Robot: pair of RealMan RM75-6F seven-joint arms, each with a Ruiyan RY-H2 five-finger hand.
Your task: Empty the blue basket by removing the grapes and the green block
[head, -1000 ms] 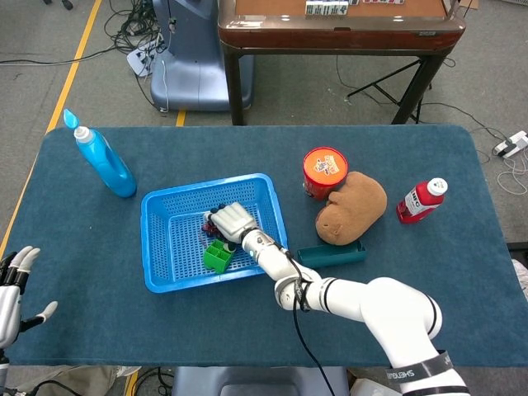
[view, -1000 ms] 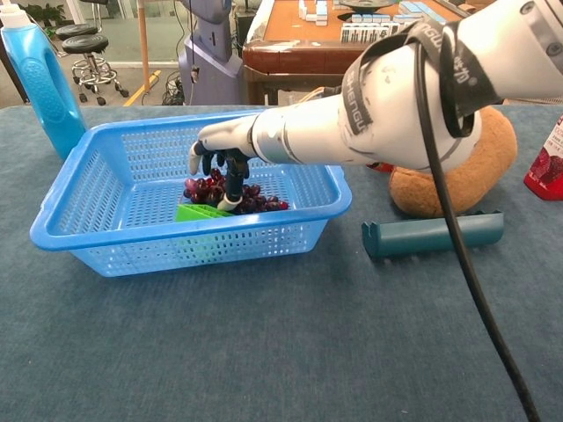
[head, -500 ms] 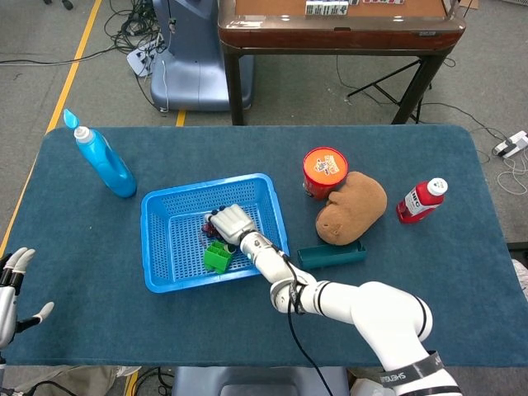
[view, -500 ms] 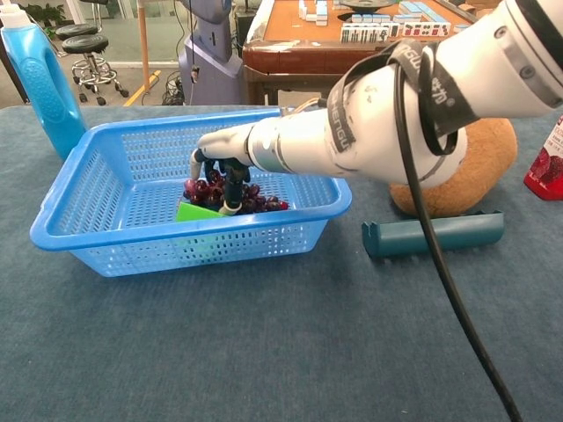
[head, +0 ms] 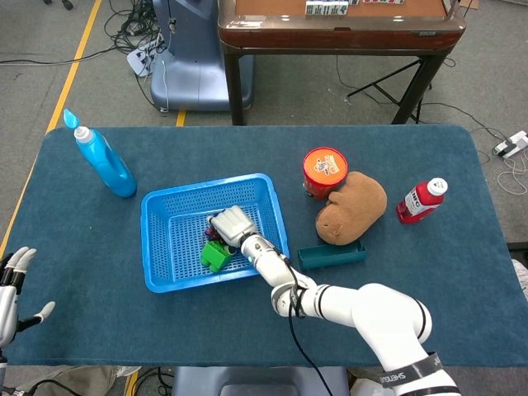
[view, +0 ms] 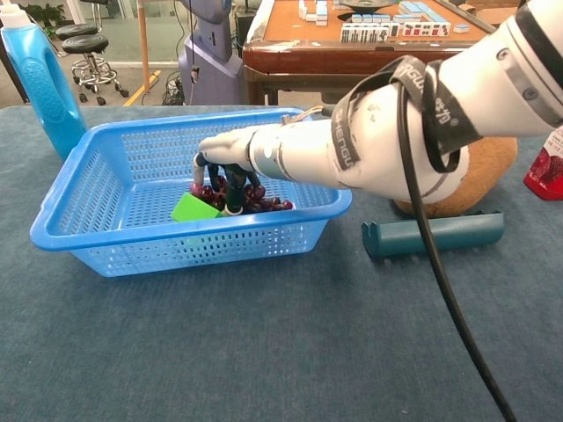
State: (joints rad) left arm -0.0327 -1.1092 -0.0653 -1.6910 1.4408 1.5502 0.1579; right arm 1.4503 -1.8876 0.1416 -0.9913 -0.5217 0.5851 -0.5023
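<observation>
- Inside the basket [view: 62,230], near its right half, the grapes [view: 264,204] are lying as a dark bunch on the floor, and the block [view: 194,207] is sitting just beside them on the left, touching or almost touching; in the head view the grapes [head: 211,233] are mostly hiding under the hand.
- Directly above the grapes the right hand [view: 230,156] is reaching down, its fingers [view: 234,195] pointing down into the bunch and looking curled around it; I cannot tell for sure if they are already clamping on the grapes or only touching them.
- From the hand, the grapes are lying straight below, not to a side, and the bunch is stretching left to right along the near wall of the basket; so I judge the coming move is turning on a straight lift, up over the rim.
- The block, seen from the head camera [head: 215,256], is sitting close to the fingers, so it may be getting pushed or dragged with them.
- Far at the table's left edge the left hand [head: 12,285] is resting with fingers apart and holding nothing; the right hand is much nearer to both things.
</observation>
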